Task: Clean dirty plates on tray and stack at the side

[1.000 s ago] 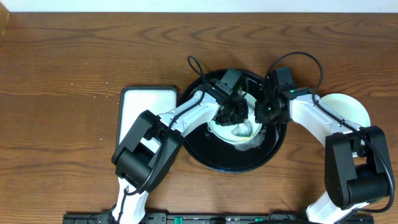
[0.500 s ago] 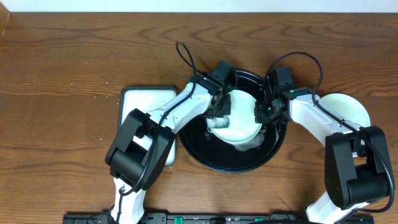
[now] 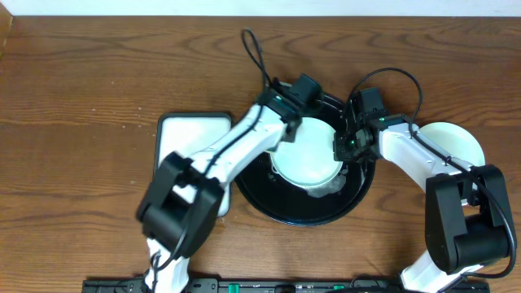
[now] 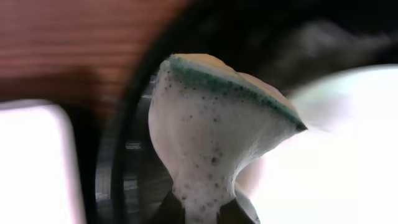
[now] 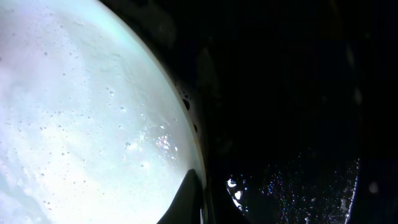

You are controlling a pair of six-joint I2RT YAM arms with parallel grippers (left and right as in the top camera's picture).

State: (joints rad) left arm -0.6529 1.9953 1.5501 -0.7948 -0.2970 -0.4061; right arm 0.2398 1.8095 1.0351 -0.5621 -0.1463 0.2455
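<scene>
A pale mint plate (image 3: 308, 159) lies in the black tray (image 3: 281, 203), its face wet and free of smears. It fills the left of the right wrist view (image 5: 81, 112). My right gripper (image 3: 346, 146) is shut on the plate's right rim, one finger lying over the edge (image 5: 198, 200). My left gripper (image 3: 291, 122) is shut on a foamy white sponge with a green top (image 4: 211, 130), held above the tray's far left part, just off the plate (image 4: 342, 155). Another pale plate (image 3: 454, 142) lies on the table to the right of the tray.
The white sponge dish (image 3: 191, 134) stands left of the tray, partly under my left arm; it also shows in the left wrist view (image 4: 31, 162). Foam and water drops lie on the tray floor (image 5: 292, 186). The table is brown wood (image 3: 81, 81).
My left gripper has carried the sponge off the plate's centre, first left and then toward the tray's far rim. The plate's face is now uncovered. The right gripper has not moved.
</scene>
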